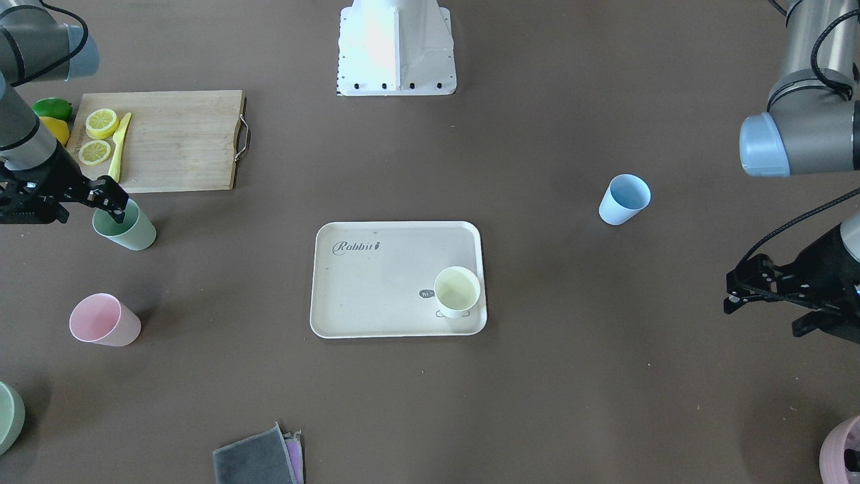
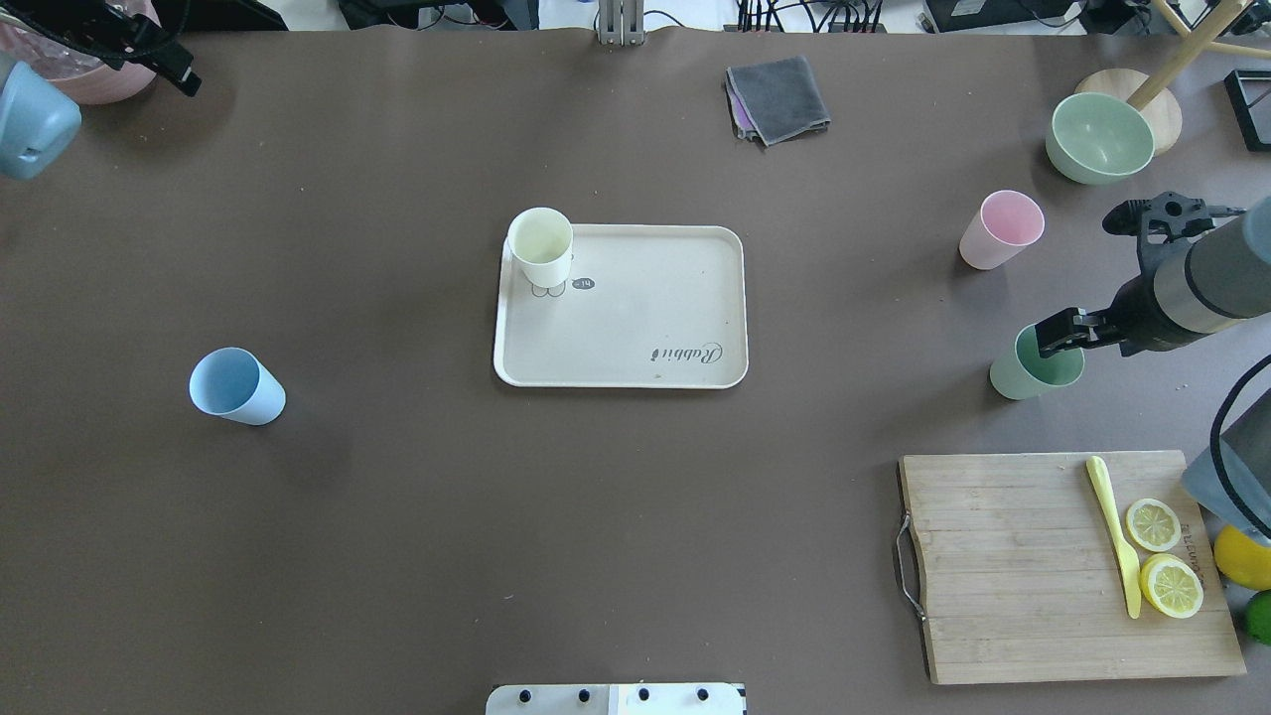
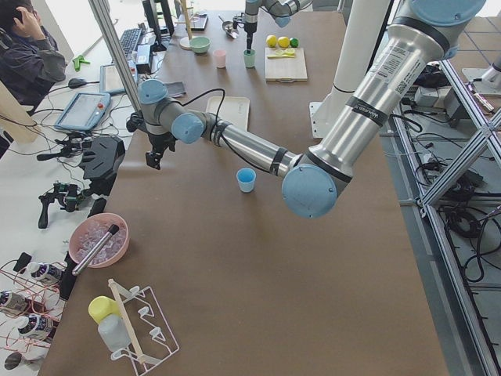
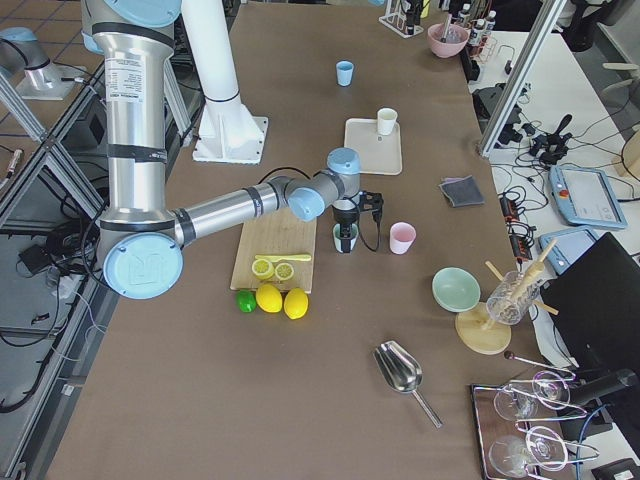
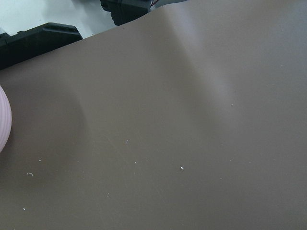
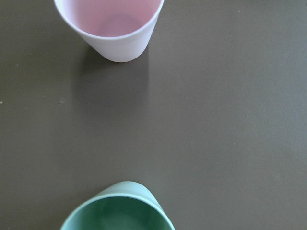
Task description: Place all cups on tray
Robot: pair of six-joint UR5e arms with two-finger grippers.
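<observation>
The beige tray [image 1: 376, 296] [image 2: 645, 328] lies mid-table with the cream-yellow cup [image 1: 457, 290] [image 2: 541, 246] upright in one corner. The light blue cup [image 1: 625, 198] [image 2: 236, 385] stands alone on the table on my left side. The pink cup [image 1: 104, 320] [image 2: 1001, 229] [image 6: 112, 26] and the green cup [image 1: 131, 232] [image 2: 1028, 372] [image 6: 117, 213] stand on my right side. My right gripper [image 1: 113, 204] [image 2: 1051, 334] is open at the green cup's rim, one finger over its mouth. My left gripper [image 1: 736, 292] is open and empty near the table's left end, far from the blue cup.
A wooden cutting board [image 1: 175, 138] [image 2: 1023, 576] with lemon slices and a yellow knife lies beside the green cup. A green bowl [image 2: 1100, 137] sits beyond the pink cup. A folded grey cloth [image 2: 777, 97] lies at the far edge. A pink bowl [image 1: 843, 447] is by my left gripper.
</observation>
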